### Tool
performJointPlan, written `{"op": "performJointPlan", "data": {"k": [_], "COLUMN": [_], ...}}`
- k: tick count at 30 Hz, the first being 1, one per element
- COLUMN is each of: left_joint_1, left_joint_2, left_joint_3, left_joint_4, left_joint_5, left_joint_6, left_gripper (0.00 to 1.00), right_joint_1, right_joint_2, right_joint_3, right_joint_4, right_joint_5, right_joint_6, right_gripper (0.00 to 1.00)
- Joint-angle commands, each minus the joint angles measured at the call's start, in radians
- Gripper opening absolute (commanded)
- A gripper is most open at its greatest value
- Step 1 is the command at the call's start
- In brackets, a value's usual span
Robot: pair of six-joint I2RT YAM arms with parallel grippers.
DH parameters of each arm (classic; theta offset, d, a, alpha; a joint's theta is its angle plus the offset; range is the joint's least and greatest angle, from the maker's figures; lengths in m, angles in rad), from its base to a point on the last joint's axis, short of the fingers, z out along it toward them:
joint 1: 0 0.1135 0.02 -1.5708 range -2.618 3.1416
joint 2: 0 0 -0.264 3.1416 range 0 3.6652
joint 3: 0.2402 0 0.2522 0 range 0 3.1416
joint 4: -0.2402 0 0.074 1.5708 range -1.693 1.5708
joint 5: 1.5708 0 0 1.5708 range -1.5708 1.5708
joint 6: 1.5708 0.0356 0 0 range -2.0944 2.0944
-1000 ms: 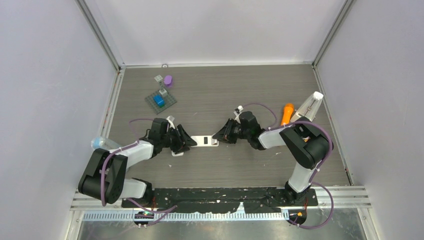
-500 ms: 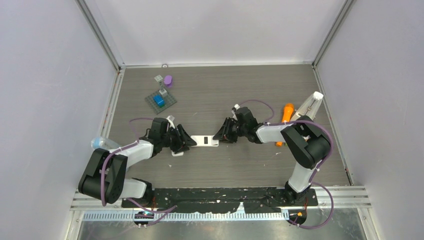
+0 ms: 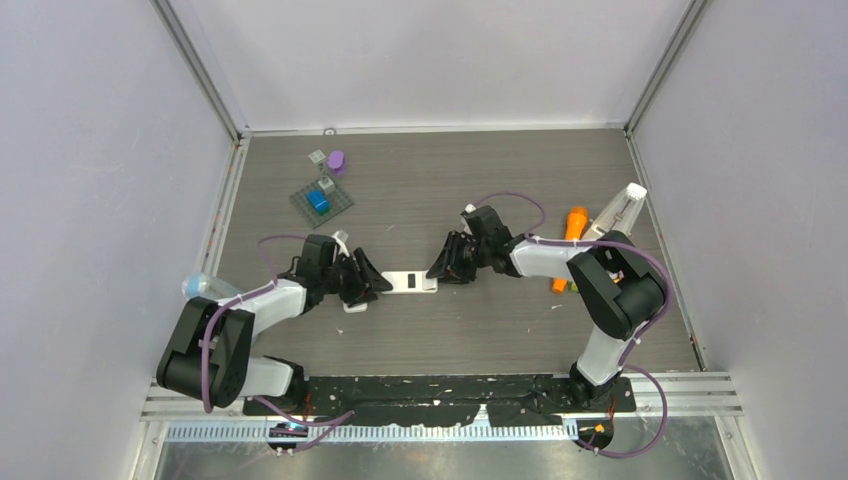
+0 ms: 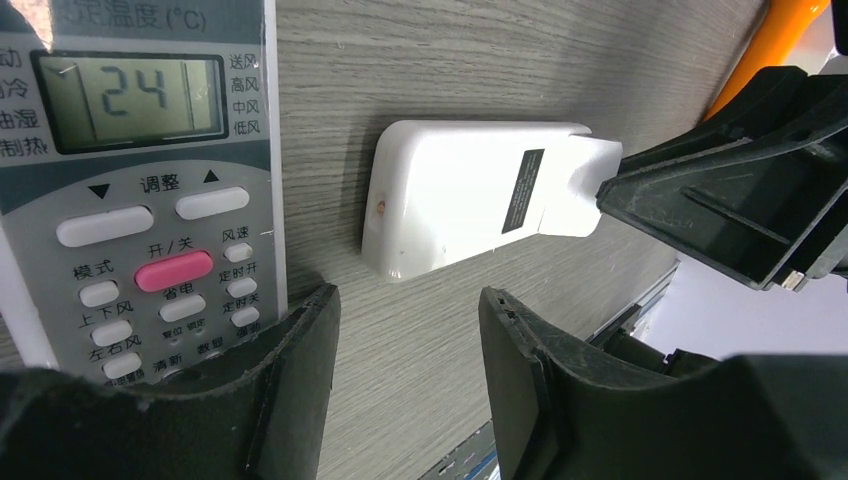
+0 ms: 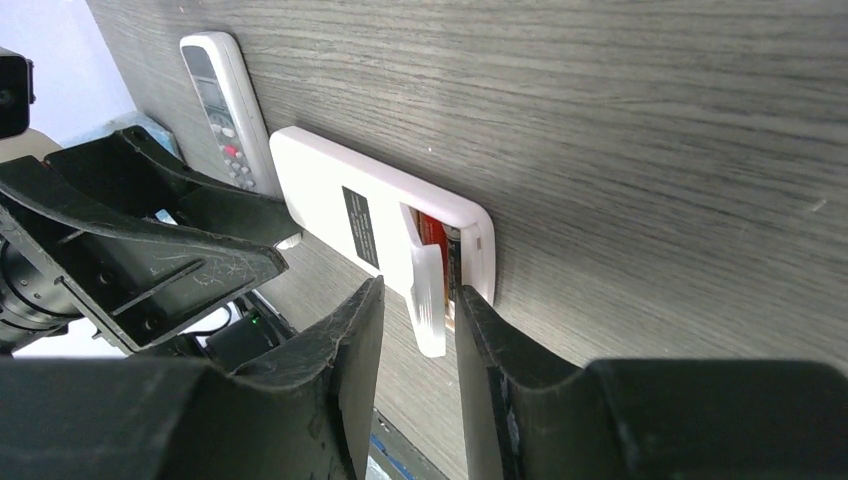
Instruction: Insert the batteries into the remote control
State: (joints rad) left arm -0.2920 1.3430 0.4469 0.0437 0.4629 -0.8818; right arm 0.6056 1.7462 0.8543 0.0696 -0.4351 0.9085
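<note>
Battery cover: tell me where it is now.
In the right wrist view, the battery cover sits ajar at the face-down remote's near end, between the right gripper's jaws.

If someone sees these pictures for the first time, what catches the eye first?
A white remote lies face down mid-table between the left gripper and right gripper, which face each other. Its battery cover is partly off, a red battery showing. A second remote beside it displays 24.

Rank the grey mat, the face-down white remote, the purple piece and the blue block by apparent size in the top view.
1. grey mat
2. white remote
3. purple piece and blue block: too alike to rank.
</note>
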Motion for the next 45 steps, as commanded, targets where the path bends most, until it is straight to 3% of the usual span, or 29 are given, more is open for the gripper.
{"op": "performJointPlan", "data": {"k": [1,7,15,28,38,45], "left_joint_1": [0.007,0.007,0.007,0.007,0.006,0.004], "left_joint_2": [-0.022,-0.036,-0.023,0.041,0.088,0.108], "left_joint_3": [0.029,0.039,0.043,0.086,0.102,0.104], "left_joint_4": [-0.028,-0.038,0.018,-0.023,-0.034,-0.034], "left_joint_5": [-0.031,-0.050,-0.033,-0.091,-0.070,-0.063], "left_joint_6": [0.032,0.054,0.042,0.106,0.116,0.122], "left_gripper": [0.55,0.56,0.58,0.59,0.59,0.58], "right_joint_1": [0.000,0.003,0.010,0.037,0.046,0.052], "right_joint_2": [-0.057,-0.043,-0.003,0.047,0.040,0.052], "right_joint_3": [0.059,0.106,0.129,0.188,0.198,0.206], "right_joint_4": [-0.120,-0.227,-0.222,-0.293,-0.324,-0.323], "right_joint_5": [0.028,0.075,0.077,0.121,0.163,0.156], "right_joint_6": [-0.053,-0.118,-0.142,-0.190,-0.232,-0.221], "right_gripper": [0.38,0.38,0.40,0.39,0.27,0.26]}}
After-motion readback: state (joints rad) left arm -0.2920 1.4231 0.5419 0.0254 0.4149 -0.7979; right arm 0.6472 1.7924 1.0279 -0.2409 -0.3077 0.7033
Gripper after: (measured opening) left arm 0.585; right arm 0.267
